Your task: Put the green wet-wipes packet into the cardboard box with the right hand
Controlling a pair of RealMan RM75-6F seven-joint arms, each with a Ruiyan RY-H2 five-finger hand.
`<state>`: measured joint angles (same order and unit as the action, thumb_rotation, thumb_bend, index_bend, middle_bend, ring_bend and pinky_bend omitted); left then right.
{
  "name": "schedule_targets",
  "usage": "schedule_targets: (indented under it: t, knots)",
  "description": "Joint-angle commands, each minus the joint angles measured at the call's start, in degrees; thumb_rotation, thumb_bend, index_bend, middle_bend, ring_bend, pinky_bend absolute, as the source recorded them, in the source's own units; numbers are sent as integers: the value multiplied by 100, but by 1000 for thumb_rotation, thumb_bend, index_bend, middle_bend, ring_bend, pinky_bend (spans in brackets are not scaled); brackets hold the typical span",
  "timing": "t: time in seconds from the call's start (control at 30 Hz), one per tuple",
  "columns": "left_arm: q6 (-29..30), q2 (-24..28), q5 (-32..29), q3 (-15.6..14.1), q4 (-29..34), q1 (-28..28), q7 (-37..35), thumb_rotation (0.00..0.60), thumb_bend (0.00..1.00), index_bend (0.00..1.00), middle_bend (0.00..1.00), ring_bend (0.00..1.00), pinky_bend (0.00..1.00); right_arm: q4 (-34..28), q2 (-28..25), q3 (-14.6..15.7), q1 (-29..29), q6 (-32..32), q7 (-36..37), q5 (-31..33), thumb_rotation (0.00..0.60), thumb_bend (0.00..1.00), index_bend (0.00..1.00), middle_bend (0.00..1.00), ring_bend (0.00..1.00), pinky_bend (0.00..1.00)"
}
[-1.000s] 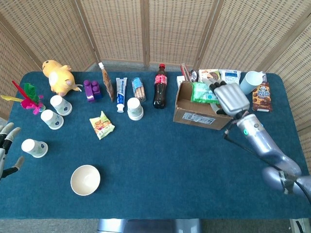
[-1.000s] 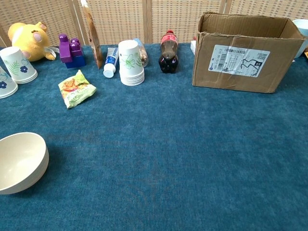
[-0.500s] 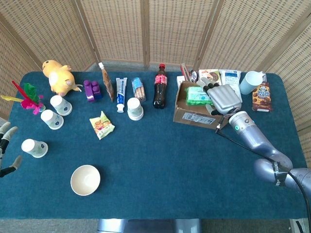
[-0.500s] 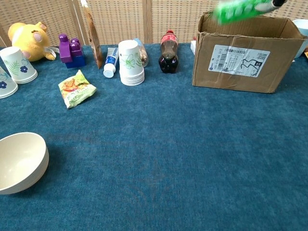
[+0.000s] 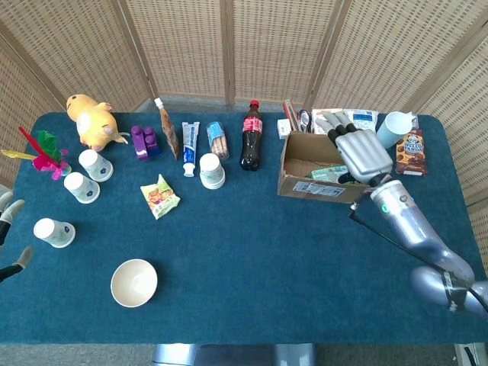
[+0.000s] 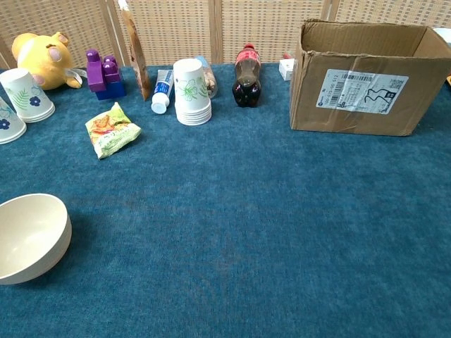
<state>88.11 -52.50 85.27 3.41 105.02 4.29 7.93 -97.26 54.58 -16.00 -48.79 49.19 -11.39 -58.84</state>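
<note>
The cardboard box [image 5: 299, 183] stands at the back right of the blue table, open at the top; the chest view shows its labelled front [image 6: 366, 88]. Inside it, only a pale green edge of the wet-wipes packet [image 5: 326, 174] shows, low against the right side. My right hand [image 5: 358, 152] hovers over the box's right rim, fingers spread toward the back and holding nothing. Only two fingertips of my left hand [image 5: 9, 212] show at the far left edge, apart and with nothing between them. Neither hand appears in the chest view.
A cola bottle [image 5: 252, 135] stands left of the box, near a cup stack [image 5: 213, 171] and toothpaste [image 5: 189, 146]. Snack packets, a white mug [image 5: 394, 127] and a chocolate box [image 5: 411, 151] crowd behind and right. A bowl [image 5: 134, 283] and cups [image 5: 54, 232] sit left.
The right hand let go of the green packet, which dropped into the box, and the fingers spread. The box shifted slightly right. The left hand slid further off the left edge.
</note>
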Motion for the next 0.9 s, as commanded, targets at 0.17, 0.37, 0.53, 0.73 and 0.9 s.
schedule_targets:
  t: [0.17, 0.37, 0.53, 0.73, 0.9]
  knots:
    - [136, -1, 228, -136, 7, -129, -23, 600, 377, 114, 0, 0, 0, -42, -188, 618, 1325, 1670, 950, -2067, 600, 185, 0, 0, 0, 222]
    - [228, 4, 346, -176, -64, -191, -114, 600, 377, 114, 0, 0, 0, 386, -68, 948, 1896, 2437, 1153, -2721, 594, 141, 0, 0, 0, 90]
    - [168, -8, 372, -157, -100, -146, -157, 600, 377, 114, 0, 0, 0, 474, -46, 1197, 2346, 2804, 1025, -2875, 558, 122, 0, 0, 0, 83]
    - [-51, -85, 389, -121, -92, 9, -64, 600, 377, 114, 0, 0, 0, 485, -107, 1338, 2697, 2844, 1114, -2730, 496, 93, 0, 0, 0, 83]
    - [-199, -158, 356, -96, -65, 109, 71, 600, 377, 114, 0, 0, 0, 465, -139, 1348, 2792, 2621, 1078, -2453, 424, 50, 0, 0, 0, 62]
